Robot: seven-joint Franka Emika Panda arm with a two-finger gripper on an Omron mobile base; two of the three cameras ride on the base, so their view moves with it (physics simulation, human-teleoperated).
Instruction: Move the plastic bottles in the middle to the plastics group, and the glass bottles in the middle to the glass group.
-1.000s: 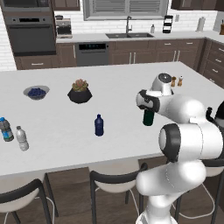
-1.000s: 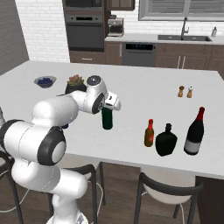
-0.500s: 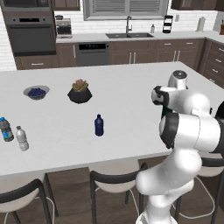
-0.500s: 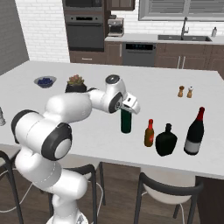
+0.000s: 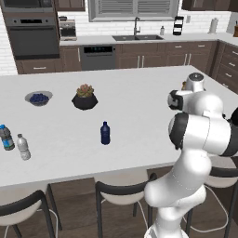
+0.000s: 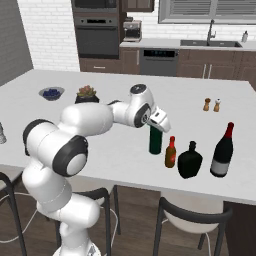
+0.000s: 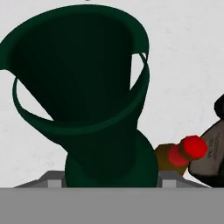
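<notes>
I see my gripper point(image 6: 158, 125) down over the top of the tall green bottle point(image 6: 155, 141) — its fingers sit on both sides of the neck and pinch it. The green bottle hangs upright above the white table point(image 6: 115, 150), just beside the amber bottle point(image 6: 170, 153) with the red cap. In the hand view the green bottle point(image 7: 94, 105) looks huge and right under the hand, with the amber bottle's red cap point(image 7: 188, 149) peeking out beside it. Next along the table are the squat black bottle point(image 6: 189, 160) and a tall dark bottle with a red top point(image 6: 222, 151) — the two stand near each other. The little dark blue bottle point(image 5: 105, 133) stands alone in the middle of the table. Far off at the table's left end are the two clear water bottles point(image 5: 14, 142), close together.
</notes>
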